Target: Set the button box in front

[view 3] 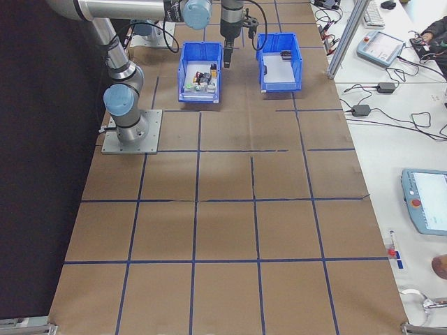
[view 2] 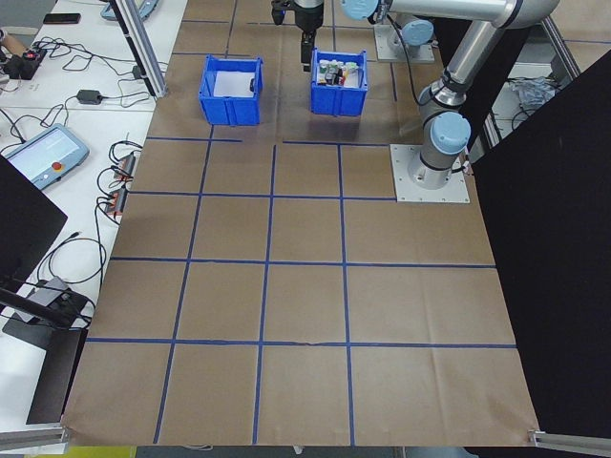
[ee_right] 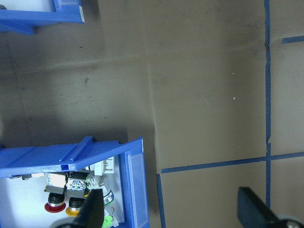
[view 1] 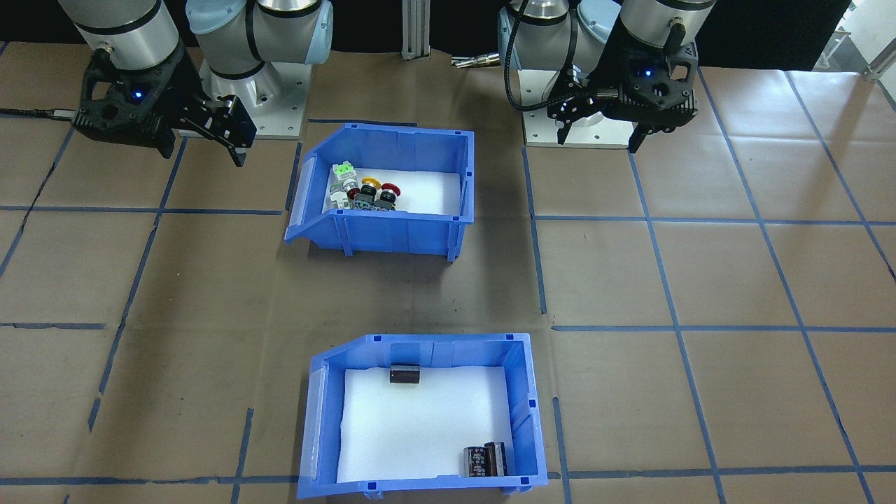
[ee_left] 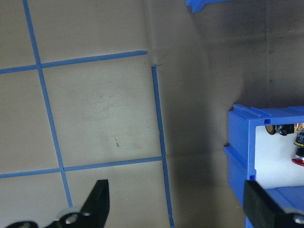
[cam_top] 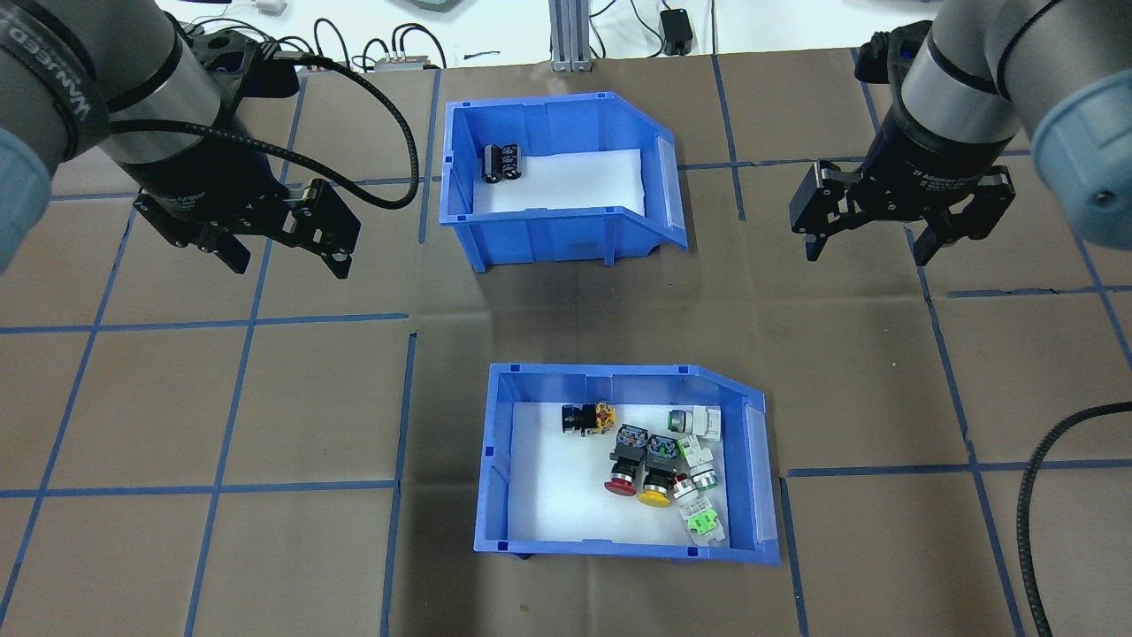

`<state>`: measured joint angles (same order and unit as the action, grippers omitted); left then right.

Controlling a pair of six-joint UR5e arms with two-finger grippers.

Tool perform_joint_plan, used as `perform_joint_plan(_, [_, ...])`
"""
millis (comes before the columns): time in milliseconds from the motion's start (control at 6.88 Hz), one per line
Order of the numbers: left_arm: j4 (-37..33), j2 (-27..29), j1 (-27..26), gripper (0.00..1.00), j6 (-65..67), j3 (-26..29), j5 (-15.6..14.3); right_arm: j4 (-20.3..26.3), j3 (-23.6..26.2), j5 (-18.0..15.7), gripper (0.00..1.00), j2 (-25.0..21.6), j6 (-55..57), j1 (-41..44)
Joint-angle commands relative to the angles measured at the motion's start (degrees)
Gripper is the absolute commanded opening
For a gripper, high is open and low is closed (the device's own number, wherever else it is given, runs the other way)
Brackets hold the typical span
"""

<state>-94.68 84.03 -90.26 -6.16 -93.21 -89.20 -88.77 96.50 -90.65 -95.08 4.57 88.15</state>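
In the front-facing view the button box [view 1: 381, 192] stands on the table [view 1: 735, 280] near the robot's base, behind the second blue bin [view 1: 420, 420], while in the overhead view the left gripper [cam_top: 287, 257] and right gripper [cam_top: 867, 248] hang beside them, fingers spread wide, holding nothing.

The button box [cam_top: 619, 531] is a blue plastic bin with a white foam liner, standing upright and open-topped on the surface, at mid-width near the edge on the robot's side. Its sloped open end faces the robot's right. Red, yellow, green and white push-button switches [cam_top: 659, 460] lie jumbled toward that sloped end; the liner's other half holds one black-and-yellow switch. Nothing grips it.
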Motion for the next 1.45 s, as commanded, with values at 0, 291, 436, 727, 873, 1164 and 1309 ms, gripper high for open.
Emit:
perform_joint_plan(0, [0.11, 0.08, 0.00, 1.00, 1.32, -0.13, -0.01, 0.09, -0.08, 0.04, 1.00, 0.25, -0.61, -0.17])
perform_joint_plan(291, [-0.06, -0.44, -0.35, 1.00, 15.57, -1.61, 0.00, -0.26, -2.70, 0.30, 1.00, 2.69, -0.79, -0.18])
perform_joint_plan(436, [-0.06, -0.62, -0.35, 1.00, 22.18, -1.88, -0.27, 0.17, -5.94, 0.13, 1.00, 5.76, -1.05, 0.09])
perform_joint_plan(727, [-1.03, -1.76, -0.44, 1.00, 31.17, -2.06, -0.36, 0.26, -11.75, 0.30, 1.00, 10.51, -8.21, 0.61])
perform_joint_plan(873, [-1.12, -2.46, -0.70, 1.00, 36.43, -2.41, 0.25, 0.09, -13.51, 1.00, 1.00, 12.45, -19.31, 1.22])
perform_joint_plan(1164, [-1.21, -6.14, -2.98, 1.00, 51.09, -6.78, 0.86, -0.09, -16.50, 2.32, 1.00, 16.40, -32.55, 2.89])
perform_joint_plan(1309, [-1.21, -8.77, -3.68, 1.00, 60.74, -10.55, 5.39, -0.26, -19.57, 2.24, 1.00, 19.81, -39.57, 4.12])
